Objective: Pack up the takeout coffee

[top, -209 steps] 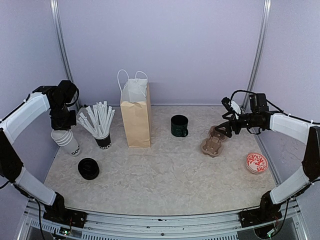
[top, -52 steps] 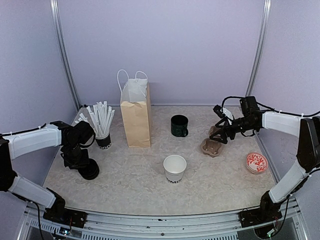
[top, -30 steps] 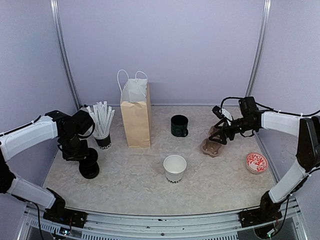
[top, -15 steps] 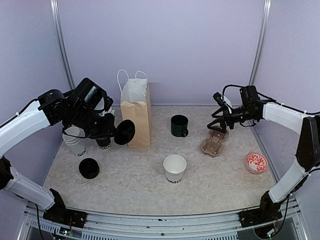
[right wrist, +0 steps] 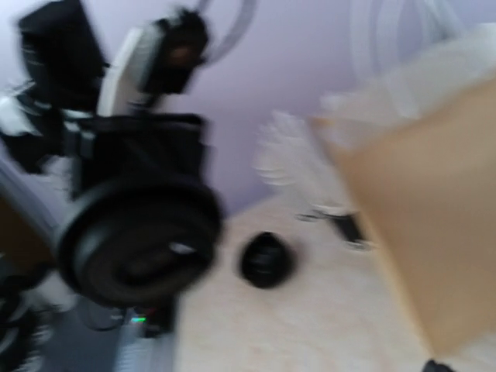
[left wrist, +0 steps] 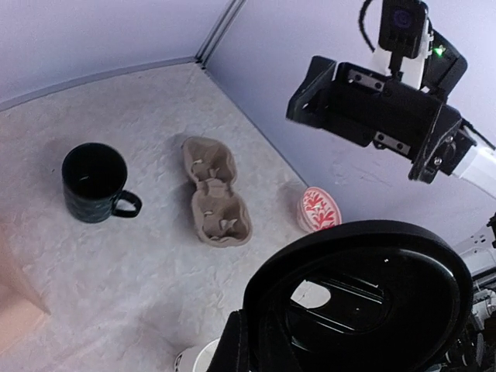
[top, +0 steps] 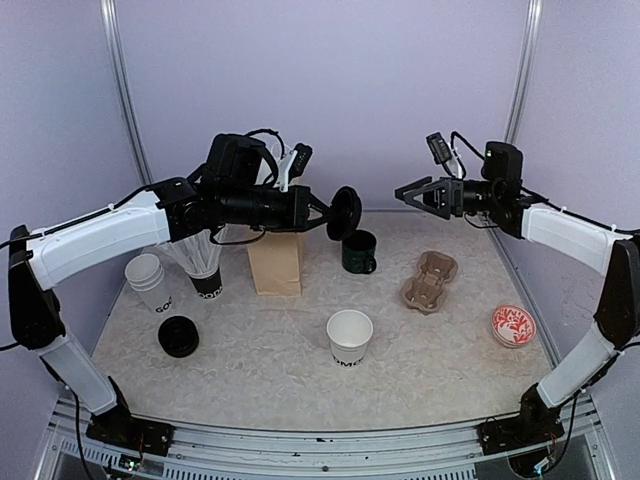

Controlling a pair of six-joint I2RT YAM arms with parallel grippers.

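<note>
The left fingers (top: 320, 209) are clamped on a black lid (top: 347, 212), held in the air over the counter (top: 300, 380). The right fingers (top: 416, 186) hang spread apart, seemingly facing it. A white cup (top: 350, 337) stands open mid-counter, with the green mug (top: 358, 252) behind it.

The lifted lid (top: 345, 212) is plain black, as is the stack of lids (top: 178, 336) on the mottled beige desk (top: 300, 380). The open cup (top: 349, 338) is white with black lettering near its base, like the stacked cups (top: 150, 283). The mug (top: 358, 252) is dark green, the bag (top: 272, 262) kraft brown, the carrier (top: 430, 281) dull brown, and the round disc (top: 513, 325) red with a white pattern.
</note>
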